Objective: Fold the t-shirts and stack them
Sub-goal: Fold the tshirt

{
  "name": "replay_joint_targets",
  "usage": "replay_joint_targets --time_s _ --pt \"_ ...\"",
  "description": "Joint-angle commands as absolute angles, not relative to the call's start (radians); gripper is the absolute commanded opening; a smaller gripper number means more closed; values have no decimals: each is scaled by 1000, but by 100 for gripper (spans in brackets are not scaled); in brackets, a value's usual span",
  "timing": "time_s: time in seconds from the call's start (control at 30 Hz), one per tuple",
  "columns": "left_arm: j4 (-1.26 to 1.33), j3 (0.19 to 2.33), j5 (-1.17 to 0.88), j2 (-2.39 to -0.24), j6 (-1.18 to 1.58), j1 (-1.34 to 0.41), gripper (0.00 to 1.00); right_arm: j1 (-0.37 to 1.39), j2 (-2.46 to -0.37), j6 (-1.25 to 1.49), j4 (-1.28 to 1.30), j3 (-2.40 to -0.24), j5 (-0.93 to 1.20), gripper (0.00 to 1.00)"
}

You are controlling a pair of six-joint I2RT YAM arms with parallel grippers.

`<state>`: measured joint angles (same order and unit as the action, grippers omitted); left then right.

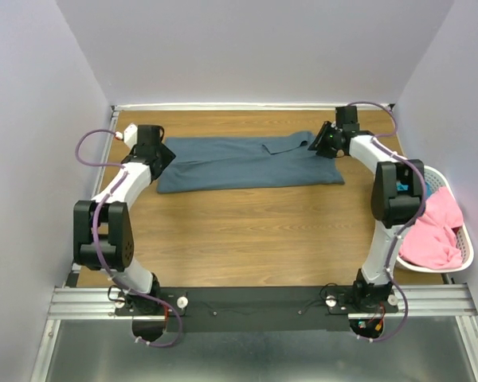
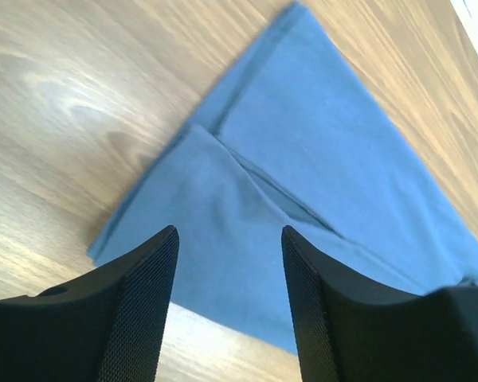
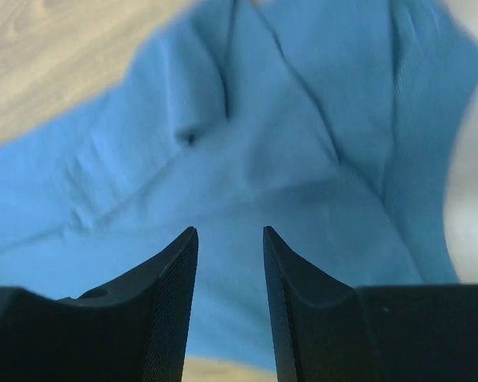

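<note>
The slate blue-grey cloth t-shirt (image 1: 247, 163) lies folded flat at the far side of the wooden desk (image 1: 247, 231). My left end effector (image 2: 229, 235) hovers over its left end, jaws wide, empty. My right end effector (image 3: 229, 232), over its right end, is parted less and empty too.

Three t-shirts (blue-grey t-shirt (image 1: 247, 163), pink t-shirt (image 1: 434, 227), bright blue t-shirt), one basket (image 1: 467, 247), one left gripper (image 2: 227, 235), one right gripper (image 3: 229, 231).
</note>
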<state>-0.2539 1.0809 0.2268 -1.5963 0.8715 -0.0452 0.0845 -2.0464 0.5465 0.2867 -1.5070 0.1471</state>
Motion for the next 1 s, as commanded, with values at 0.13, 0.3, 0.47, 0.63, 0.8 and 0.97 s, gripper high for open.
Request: replay_joint_targets --time_s 0.13,0.3,0.47,0.63,0.8,0.97 --pt "-293 1091 199 -1748 776 -74 54 52 -1882 554 262 -1269 150 40" --pt "-313 1124 202 -1824 749 -74 53 5 -1836 571 212 -1146 150 32" --pt "-311 1062 184 -1835 752 -72 53 -51 -1781 610 163 -1010 152 26" --pt "-296 935 155 -1784 773 -45 52 -130 -1744 683 94 -835 181 23" --pt "-307 806 175 -1646 785 21 52 -164 -1643 703 91 -738 164 23" --pt "-337 642 170 -1452 810 55 52 -166 -1525 657 115 -661 178 23"
